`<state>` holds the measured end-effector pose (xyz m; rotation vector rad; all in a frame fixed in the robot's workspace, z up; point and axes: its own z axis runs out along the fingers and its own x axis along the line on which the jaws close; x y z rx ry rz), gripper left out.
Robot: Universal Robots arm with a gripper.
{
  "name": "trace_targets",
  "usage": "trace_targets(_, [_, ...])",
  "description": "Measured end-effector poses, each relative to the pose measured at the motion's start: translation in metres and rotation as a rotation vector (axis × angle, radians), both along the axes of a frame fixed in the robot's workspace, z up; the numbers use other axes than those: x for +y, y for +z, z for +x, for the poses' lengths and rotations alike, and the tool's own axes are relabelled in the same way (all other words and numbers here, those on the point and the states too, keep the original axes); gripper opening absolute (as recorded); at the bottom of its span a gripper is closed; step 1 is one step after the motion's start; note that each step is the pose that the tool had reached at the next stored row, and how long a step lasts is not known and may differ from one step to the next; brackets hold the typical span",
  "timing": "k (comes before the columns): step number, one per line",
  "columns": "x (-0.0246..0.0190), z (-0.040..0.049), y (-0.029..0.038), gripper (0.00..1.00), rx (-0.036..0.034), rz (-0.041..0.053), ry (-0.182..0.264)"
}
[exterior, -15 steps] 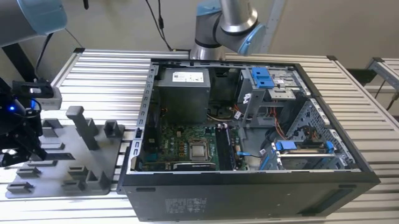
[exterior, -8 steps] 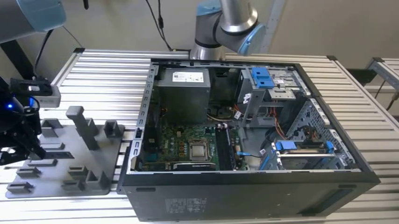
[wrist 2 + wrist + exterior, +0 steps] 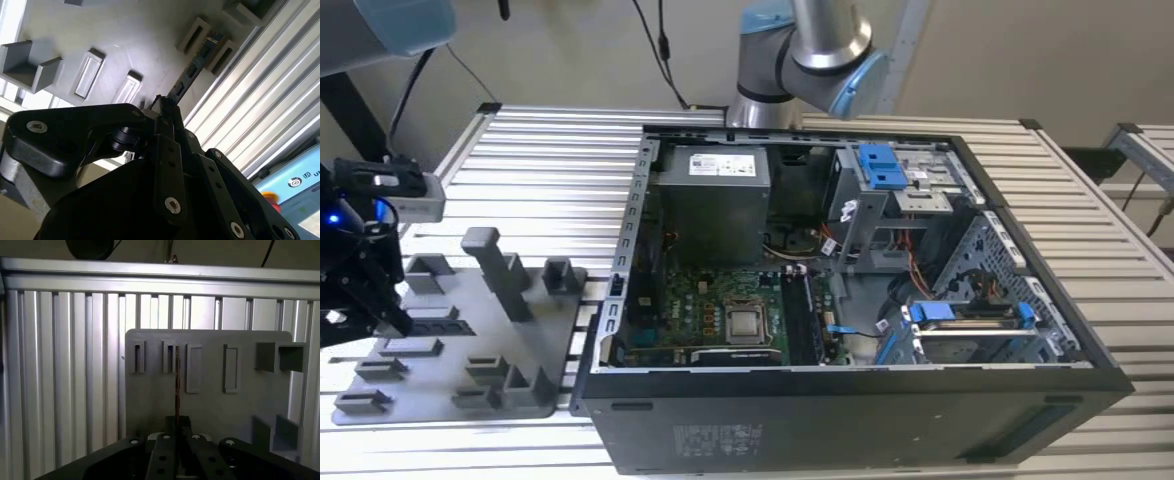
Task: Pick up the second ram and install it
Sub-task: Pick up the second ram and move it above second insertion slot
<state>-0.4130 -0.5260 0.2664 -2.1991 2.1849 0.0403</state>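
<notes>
The second ram (image 3: 192, 70) is a thin dark stick seen edge-on in the first wrist view, a narrow line (image 3: 177, 385) over the grey fixture tray (image 3: 210, 405), and with its chip-covered face showing in the second. Its far end lies between two grey blocks of that tray. My gripper (image 3: 164, 107) has its black fingers closed on the near end of the stick (image 3: 177, 429). In the exterior view the gripper (image 3: 360, 305) hangs over the tray (image 3: 447, 395) at the exterior view's left, well away from the open computer case (image 3: 854, 400).
Inside the case, the motherboard shows a CPU socket (image 3: 747, 322) with memory slots (image 3: 803, 310) beside it, a grey power-supply box (image 3: 711, 200) behind and blue-handled drive cages (image 3: 967, 325). Upright grey posts (image 3: 487, 265) rise from the tray. Everything rests on a ribbed aluminium table (image 3: 534, 150).
</notes>
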Motion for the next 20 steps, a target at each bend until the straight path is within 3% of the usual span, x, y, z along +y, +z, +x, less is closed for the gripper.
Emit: trace_targets(20, [0.0000,-0.0003,0.0249,0.14,-0.0001,0.0001,0.000])
